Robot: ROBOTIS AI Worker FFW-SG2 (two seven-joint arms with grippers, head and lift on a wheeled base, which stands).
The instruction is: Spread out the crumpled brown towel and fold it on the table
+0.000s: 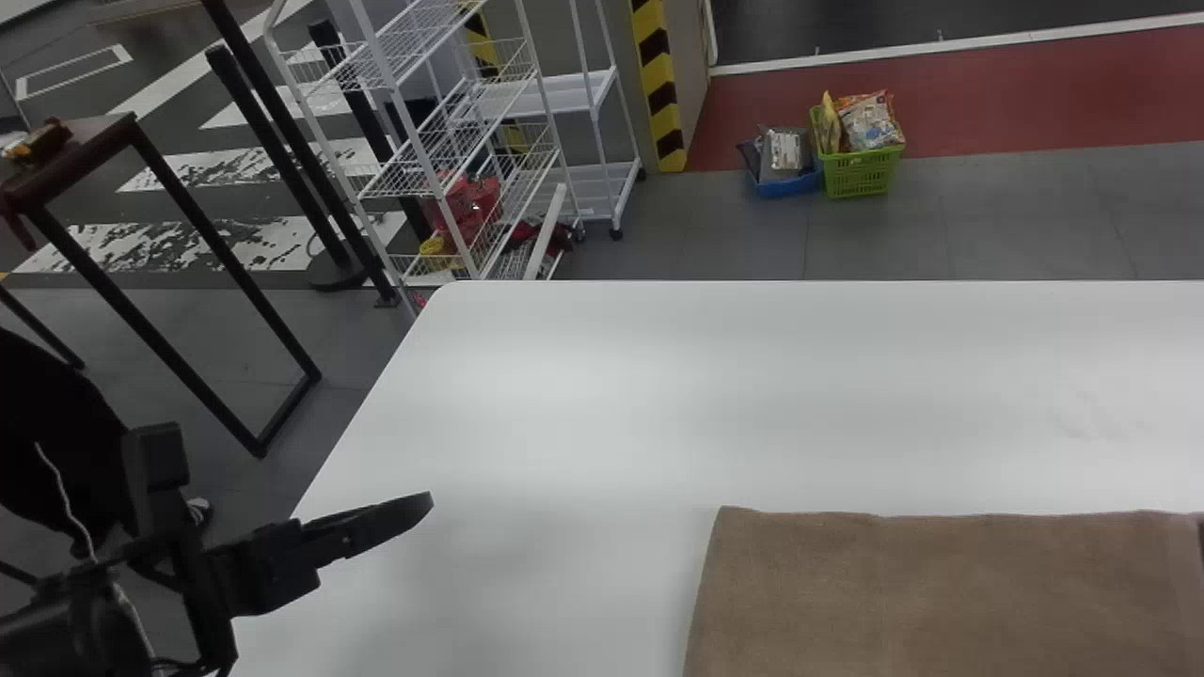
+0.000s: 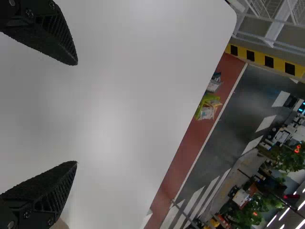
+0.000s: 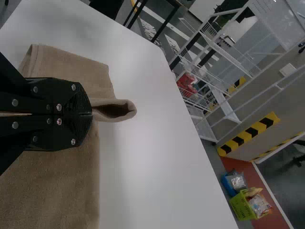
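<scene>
And here the brown towel is seen laid out on the white table, low and to the right in the head view, its surface mostly smooth and its far edge running nearly straight. A short fold is raised off that far edge, and it is firmly pinched: the right gripper is just caught at the head view's right border. In the right wrist view the right gripper is seen clenched on the towel, its fingers brought together, with a hollow loop of cloth (rather like a little open mouth) pushed out past the tips.

Over on the other side, the left gripper is held above the table's left part, well apart from the towel's left edge. Its fingers are spread wide, and nothing is gripped between them.

Beyond the table, a green basket is filled with packets, and a blue tray is placed right beside it on the floor. To the left of those, white wire shelving is stood near a yellow-and-black striped post, and red items are held on a lower shelf.
</scene>
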